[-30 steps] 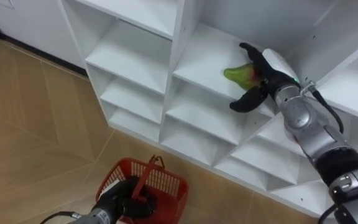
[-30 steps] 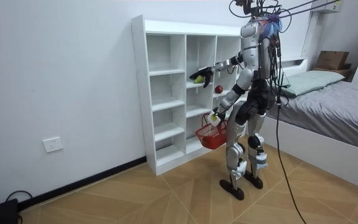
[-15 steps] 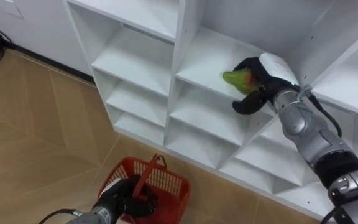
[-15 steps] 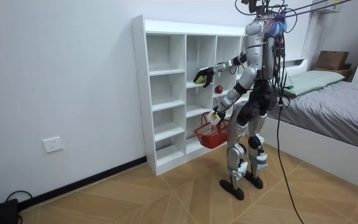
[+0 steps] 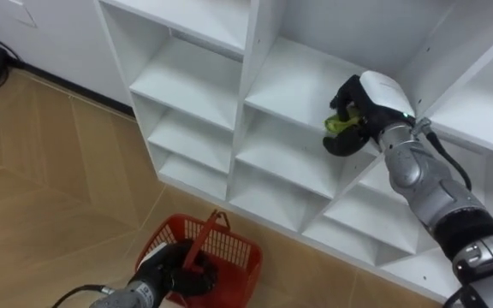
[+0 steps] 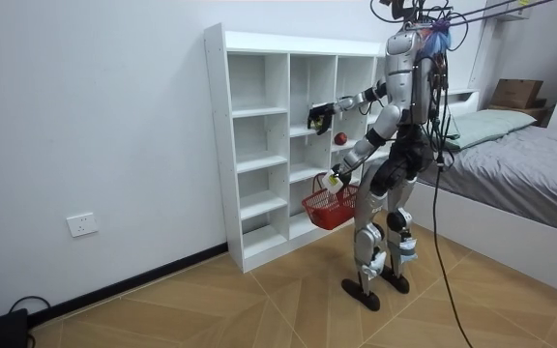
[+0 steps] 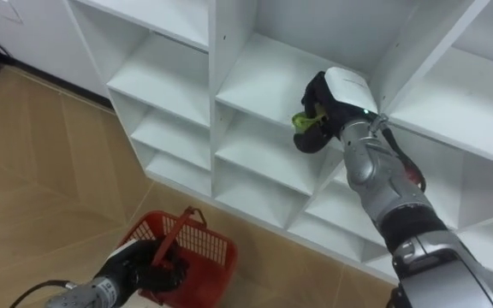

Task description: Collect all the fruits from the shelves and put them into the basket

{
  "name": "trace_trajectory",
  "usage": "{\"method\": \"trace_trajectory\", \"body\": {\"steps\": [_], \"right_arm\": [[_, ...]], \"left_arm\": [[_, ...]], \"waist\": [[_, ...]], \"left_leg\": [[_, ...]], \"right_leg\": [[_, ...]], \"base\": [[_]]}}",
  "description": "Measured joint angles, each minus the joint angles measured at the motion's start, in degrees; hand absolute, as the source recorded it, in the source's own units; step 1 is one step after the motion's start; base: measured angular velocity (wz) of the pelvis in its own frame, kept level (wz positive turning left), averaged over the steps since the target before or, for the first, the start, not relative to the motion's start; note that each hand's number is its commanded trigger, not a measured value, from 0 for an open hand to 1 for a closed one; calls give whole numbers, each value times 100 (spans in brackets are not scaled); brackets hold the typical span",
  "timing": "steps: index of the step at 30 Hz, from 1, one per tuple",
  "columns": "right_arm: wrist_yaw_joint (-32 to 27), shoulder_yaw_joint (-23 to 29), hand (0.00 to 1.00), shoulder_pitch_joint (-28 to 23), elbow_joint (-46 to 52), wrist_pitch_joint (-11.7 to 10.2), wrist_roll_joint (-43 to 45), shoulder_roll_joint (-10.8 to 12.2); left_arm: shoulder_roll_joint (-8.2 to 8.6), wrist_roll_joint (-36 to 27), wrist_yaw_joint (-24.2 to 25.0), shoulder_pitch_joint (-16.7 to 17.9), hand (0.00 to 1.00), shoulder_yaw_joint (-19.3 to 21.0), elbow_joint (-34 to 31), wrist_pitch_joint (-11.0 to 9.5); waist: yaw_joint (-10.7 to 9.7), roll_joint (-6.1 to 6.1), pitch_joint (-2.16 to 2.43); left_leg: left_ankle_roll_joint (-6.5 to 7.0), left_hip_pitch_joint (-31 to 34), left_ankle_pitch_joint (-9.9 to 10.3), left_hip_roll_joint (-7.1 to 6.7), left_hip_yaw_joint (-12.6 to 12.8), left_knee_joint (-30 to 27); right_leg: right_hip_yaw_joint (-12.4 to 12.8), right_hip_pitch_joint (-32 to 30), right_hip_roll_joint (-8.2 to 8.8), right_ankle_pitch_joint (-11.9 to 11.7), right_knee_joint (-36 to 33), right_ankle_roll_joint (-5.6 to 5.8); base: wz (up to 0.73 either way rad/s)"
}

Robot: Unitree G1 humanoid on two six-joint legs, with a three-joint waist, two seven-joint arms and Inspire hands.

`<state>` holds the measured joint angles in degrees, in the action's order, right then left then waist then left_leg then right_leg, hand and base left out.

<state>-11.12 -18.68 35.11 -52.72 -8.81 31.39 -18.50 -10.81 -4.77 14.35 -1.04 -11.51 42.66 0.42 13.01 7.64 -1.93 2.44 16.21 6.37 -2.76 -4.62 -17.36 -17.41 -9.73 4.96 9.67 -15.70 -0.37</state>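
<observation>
Nope, no text, labels, numbers or signs I can actually read anywhere. The white closet (image 5: 195, 77) shelves around the right hand (image 5: 375, 98) are plain, the green fruit (image 5: 342, 125) gripped in that hand has no print I can make out, and same goes for the red basket (image 5: 238, 248) that the left hand (image 5: 171, 274) holds by the handle.
</observation>
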Motion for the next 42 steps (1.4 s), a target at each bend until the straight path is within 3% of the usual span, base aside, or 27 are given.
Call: {"method": "trace_trajectory", "body": {"steps": [14, 23, 29, 35, 40, 42], "right_arm": [[593, 73, 100, 11, 187, -54, -99, 8], [1149, 233, 100, -373, 1099, 128, -287, 36], [1222, 421, 100, -842, 2304, 112, -813, 69], [1299, 429, 100, -1257, 3030, 124, -1409, 115], [1389, 463, 100, -1512, 3424, 123, -1869, 295], [1458, 476, 100, -1741, 3556, 64, -2169, 399]], "left_arm": [[-9, -5, 27, -73, 100, -1, -36, -17], [18, -10, -7, -66, 100, 76, -27, -57], [135, -13, -18, -73, 100, 124, -50, -76], [247, -36, -137, -73, 100, 115, -153, -76], [364, -254, -262, -70, 100, 121, -249, -80], [383, -385, -256, -70, 100, 81, -279, -81]], "waist": [[-21, 59, 9], [-199, 69, 8], [-343, -29, 12], [-450, -130, 53], [-621, -164, 59], [-732, -233, 79]], "left_leg": [[21, -104, -20, 14, 173, 108], [36, -289, -12, 3, 217, 201], [62, -385, 26, 53, 340, 206], [67, -506, 27, 93, 498, 283], [68, -684, 31, 104, 587, 359], [74, -738, 44, 103, 584, 354]], "right_leg": [[143, 15, 3, -24, -13, 14], [153, 213, -15, -67, 116, 49], [321, 294, -88, -134, 213, 63], [409, 311, -88, -148, 194, 62], [484, 422, -97, -151, 218, 61], [483, 501, -102, -166, 263, 66]], "base": [[-5], [-1], [-13], [-13], [-9], [0]]}}
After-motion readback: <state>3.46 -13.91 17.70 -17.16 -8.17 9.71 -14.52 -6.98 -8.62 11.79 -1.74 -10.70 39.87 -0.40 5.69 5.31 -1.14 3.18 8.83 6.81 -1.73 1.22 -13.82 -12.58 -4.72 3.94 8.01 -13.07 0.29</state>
